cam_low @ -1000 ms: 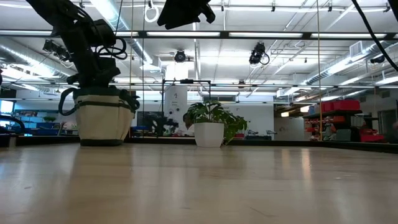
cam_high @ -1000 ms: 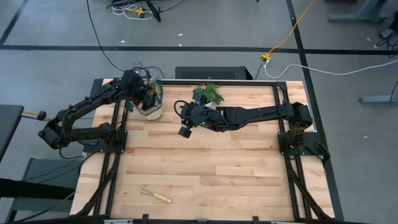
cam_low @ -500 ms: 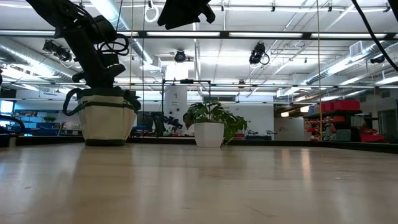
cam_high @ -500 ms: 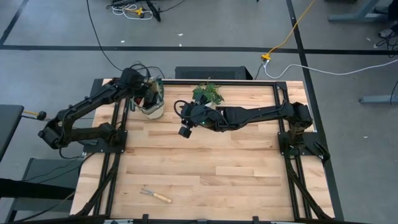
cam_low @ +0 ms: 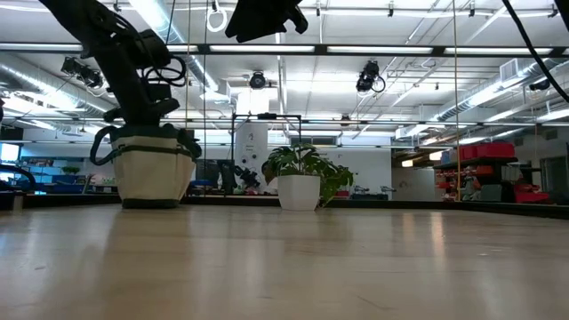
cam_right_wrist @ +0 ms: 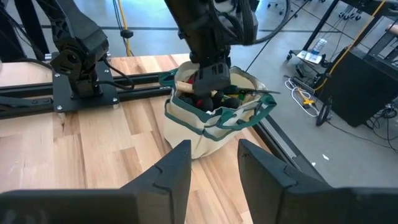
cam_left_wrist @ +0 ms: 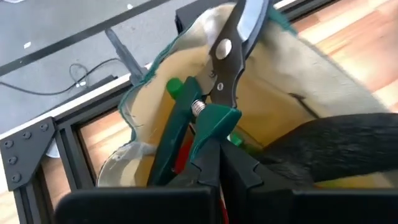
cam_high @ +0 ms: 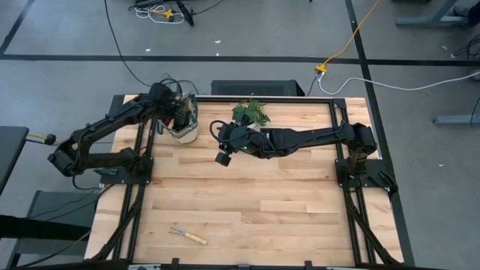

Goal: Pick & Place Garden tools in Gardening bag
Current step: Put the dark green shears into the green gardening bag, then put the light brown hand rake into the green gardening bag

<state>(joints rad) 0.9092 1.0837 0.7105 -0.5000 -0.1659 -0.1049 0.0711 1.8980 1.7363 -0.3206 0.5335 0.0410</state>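
At the far left corner of the table (cam_high: 247, 202), the bag (cam_high: 182, 132) stands upright, a beige canvas tote with green trim. The left end effector (cam_high: 174, 114) reaches down into its open mouth. From the left wrist view, its fingers (cam_left_wrist: 211, 167) are shut with nothing between them, right by the green handles of the pruning shears (cam_left_wrist: 217, 93), whose metal blades stick up past the bag's rim. A black glove (cam_left_wrist: 348, 146) lies in the bag just beside the shears. In the right wrist view the same arm is seen dipping into the bag (cam_right_wrist: 214, 121), with dark and red items showing inside it.

The right end effector (cam_high: 222, 157) hangs above the table near its middle, to the right of the bag and well apart from it. Its fingers (cam_right_wrist: 177, 168) stand parted with a clear gap between them and nothing held.

A potted plant (cam_high: 251, 112) with broad green leaves sits at the far edge of the table, between the bag and the right arm's base; in the low view its white pot (cam_low: 300, 191) stands to the right of the bag (cam_low: 151, 173).

A small wooden-handled hand rake (cam_high: 187, 235) lies flat near the front left of the table, well apart from both arms.
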